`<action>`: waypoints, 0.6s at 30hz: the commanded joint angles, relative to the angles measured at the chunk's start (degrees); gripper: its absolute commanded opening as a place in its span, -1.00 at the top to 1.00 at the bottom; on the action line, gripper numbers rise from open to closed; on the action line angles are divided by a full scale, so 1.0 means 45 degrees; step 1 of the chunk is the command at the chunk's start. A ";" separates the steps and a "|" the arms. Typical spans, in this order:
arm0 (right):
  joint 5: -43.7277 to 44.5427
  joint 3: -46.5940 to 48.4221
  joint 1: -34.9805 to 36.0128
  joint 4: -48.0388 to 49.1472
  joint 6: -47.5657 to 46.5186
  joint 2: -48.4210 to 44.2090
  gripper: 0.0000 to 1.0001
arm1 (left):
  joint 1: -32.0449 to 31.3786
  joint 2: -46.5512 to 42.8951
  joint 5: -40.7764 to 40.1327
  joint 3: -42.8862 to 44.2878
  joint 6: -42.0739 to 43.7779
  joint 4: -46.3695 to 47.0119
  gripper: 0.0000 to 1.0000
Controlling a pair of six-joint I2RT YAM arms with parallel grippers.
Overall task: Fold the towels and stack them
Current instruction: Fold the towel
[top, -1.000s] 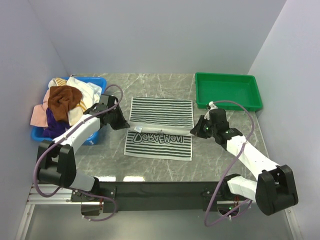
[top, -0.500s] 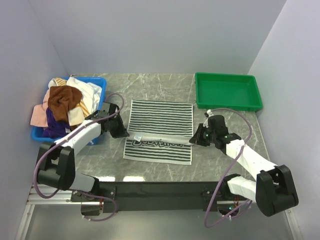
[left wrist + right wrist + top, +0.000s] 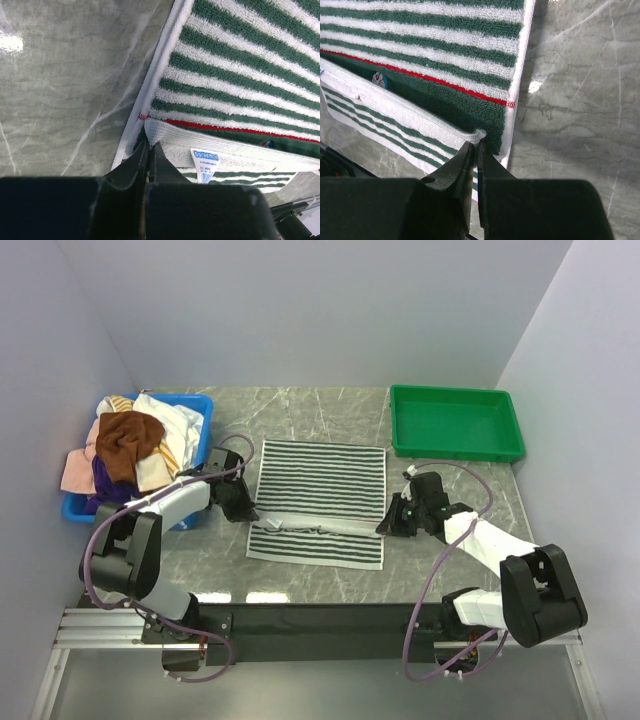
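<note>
A green-and-white striped towel (image 3: 322,475) lies mid-table, one end folded over towards the near edge. My left gripper (image 3: 252,521) is shut on the left corner of the carried white hem (image 3: 165,135), just above the cloth. My right gripper (image 3: 384,527) is shut on the hem's right corner (image 3: 481,134). The hem (image 3: 318,526) runs between them, close to the towel's near edge. A small white label (image 3: 205,163) hangs from the hem. More towels sit heaped at the left: brown (image 3: 128,438), white (image 3: 172,422), pink (image 3: 74,472), purple (image 3: 106,492).
The heap fills a blue bin (image 3: 203,404) at the back left, beside my left arm. A green tray (image 3: 402,426) stands at the back right. Bare marble shows on either side of the towel (image 3: 60,100) (image 3: 580,100).
Both grippers have drawn the hem towards the near edge. The fold now covers nearly all of the lettering that showed a second ago.
</note>
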 commanded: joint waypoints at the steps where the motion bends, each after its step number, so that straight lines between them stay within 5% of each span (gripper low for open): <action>1: 0.1762 -0.0372 -0.0227 -0.0677 -0.0637 0.0117 1.00 | 0.0399 -0.0046 -0.2404 -0.0112 0.0457 -0.0283 0.99; 18: 0.2289 0.0624 -0.0207 -0.2394 -0.0852 -0.2577 1.00 | 0.0380 -0.2232 -0.2482 0.1293 0.0594 -0.1669 0.99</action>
